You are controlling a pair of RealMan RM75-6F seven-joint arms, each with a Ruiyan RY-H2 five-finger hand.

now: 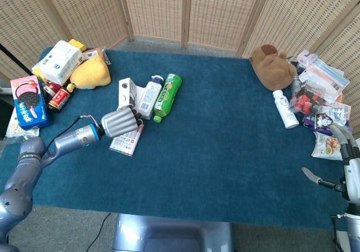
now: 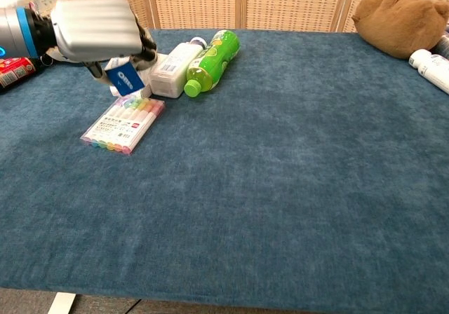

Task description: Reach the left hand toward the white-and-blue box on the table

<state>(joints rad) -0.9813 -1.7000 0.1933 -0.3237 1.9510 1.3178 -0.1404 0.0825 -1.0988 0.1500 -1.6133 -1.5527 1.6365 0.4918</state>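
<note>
The white-and-blue box (image 1: 127, 92) stands tipped up beside a white bottle (image 1: 148, 99) at the table's left. In the chest view only its blue face (image 2: 126, 79) shows, tilted, below my left hand (image 2: 95, 30). My left hand (image 1: 120, 122) has its fingers curled at the box's near end, thumb on one side and fingers on the other, and seems to grip it. It hovers over a pack of coloured markers (image 1: 126, 142). My right hand (image 1: 350, 170) is at the table's right front edge, fingers apart and holding nothing.
A green bottle (image 1: 167, 97) lies right of the white bottle. Snack boxes, a yellow plush (image 1: 90, 73) and a cookie box (image 1: 28, 101) crowd the far left. A brown plush (image 1: 273, 66), a white bottle (image 1: 286, 108) and packets sit at the right. Blue cloth (image 1: 225, 151) covers the table.
</note>
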